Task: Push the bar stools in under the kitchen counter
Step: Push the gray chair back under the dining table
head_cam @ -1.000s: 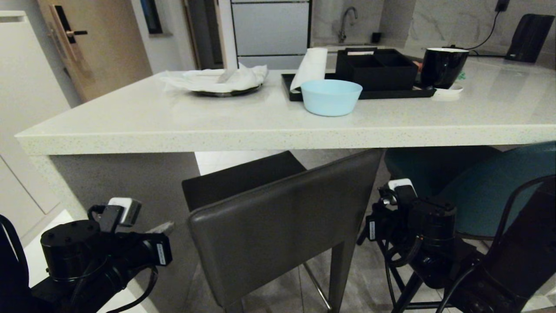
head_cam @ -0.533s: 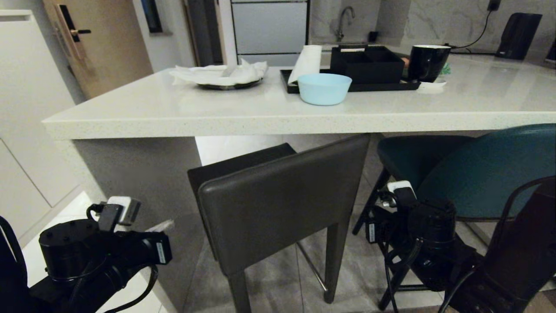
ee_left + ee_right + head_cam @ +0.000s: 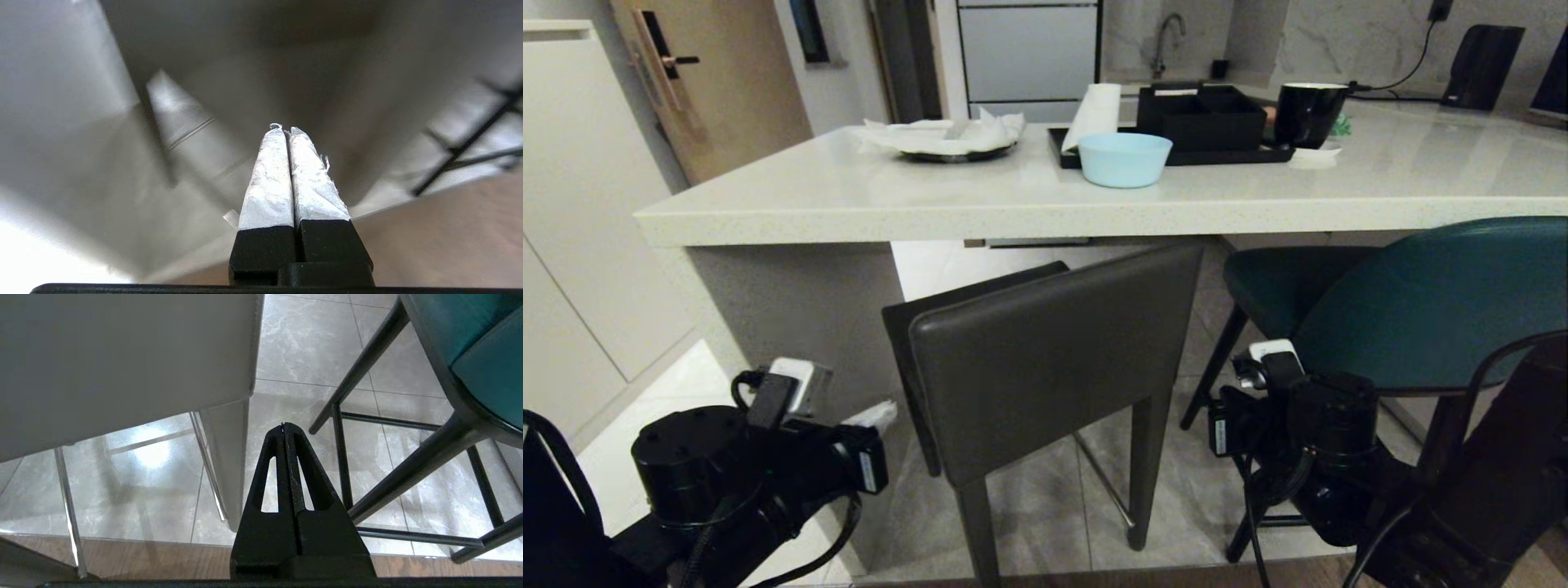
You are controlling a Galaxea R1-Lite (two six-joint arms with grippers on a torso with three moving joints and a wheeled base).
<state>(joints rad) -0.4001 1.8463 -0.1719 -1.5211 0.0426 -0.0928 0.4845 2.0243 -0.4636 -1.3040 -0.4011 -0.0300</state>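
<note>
The kitchen counter point(image 3: 1013, 204), a thick cream speckled top, spans the head view. The dark grey bar stool point(image 3: 1054, 351) stands before it at centre, its back facing me and its seat reaching under the edge. The teal bar stool point(image 3: 1437, 302) on slim black legs point(image 3: 408, 469) stands to its right. My left gripper point(image 3: 874, 415) point(image 3: 285, 128), white-wrapped fingers shut and empty, hangs low, just left of the grey stool's back. My right gripper point(image 3: 283, 425) is shut and empty, low between the grey stool's leg point(image 3: 229, 457) and the teal stool point(image 3: 490, 355), touching neither.
The counter's slab side panel point(image 3: 792, 318) stands close beside the left arm. On the counter are a light blue bowl point(image 3: 1125, 159), a black tray with boxes point(image 3: 1201, 118), a black mug point(image 3: 1307, 114) and a cloth-covered plate point(image 3: 947, 139). Grey tile floor point(image 3: 1054, 506) lies under the stools.
The whole scene has shrunk and shifted up, so the camera has drawn back from the counter. My left gripper has swung right toward the grey stool. The right arm keeps its place.
</note>
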